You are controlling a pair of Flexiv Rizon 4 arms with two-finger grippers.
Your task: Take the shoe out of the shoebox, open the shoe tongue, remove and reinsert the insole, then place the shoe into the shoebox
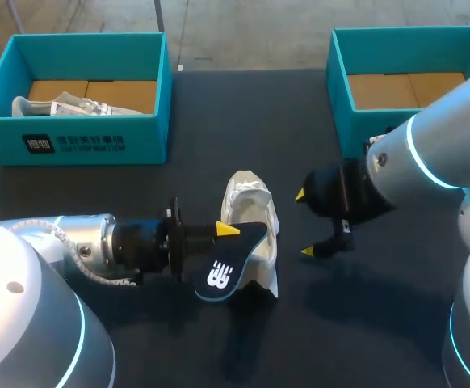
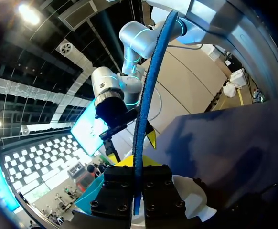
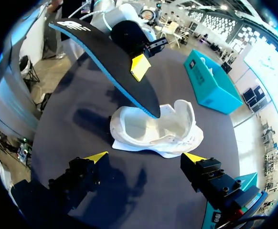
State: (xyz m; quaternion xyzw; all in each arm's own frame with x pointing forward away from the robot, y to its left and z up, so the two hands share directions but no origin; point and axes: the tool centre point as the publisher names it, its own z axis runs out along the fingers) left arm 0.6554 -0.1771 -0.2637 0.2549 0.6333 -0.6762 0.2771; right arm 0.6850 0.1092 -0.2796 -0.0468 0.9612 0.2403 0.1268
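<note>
1. The dark matte surface (image 1: 364, 307) carries everything.
2. The silver left arm (image 1: 65, 238) comes in from the near left and lies low over the surface. The silver right arm (image 1: 437, 158), with a glowing blue ring, comes in from the right and ends near the middle.
3. Two open teal cardboard shoeboxes stand at the far side. The left shoebox (image 1: 90, 137) holds a pale grey-white shoe (image 1: 57, 106) lying in its left part. The right shoebox (image 1: 348, 129) shows its brown cardboard floor.
4. The white fabric shoe (image 1: 249, 206) (image 3: 153, 129) lies in the middle of the surface, well apart from both boxes and between the two claws. Its opening is turned upward.
5. The flat dark insole (image 1: 227, 271) (image 3: 110, 62) (image 2: 146, 95), with a blue edge and a white logo, is raised off the surface at the near side of the white shoe. One end reaches to the shoe's opening; whether it touches there cannot be told.
6. The left claw (image 1: 228, 238) (image 2: 135, 191) is pinching the insole, with one finger on each face of it.
7. The right claw (image 1: 304, 224) (image 3: 146, 157) is spread wide and holds nothing. It hangs just right of the white shoe, apart from it.
</note>
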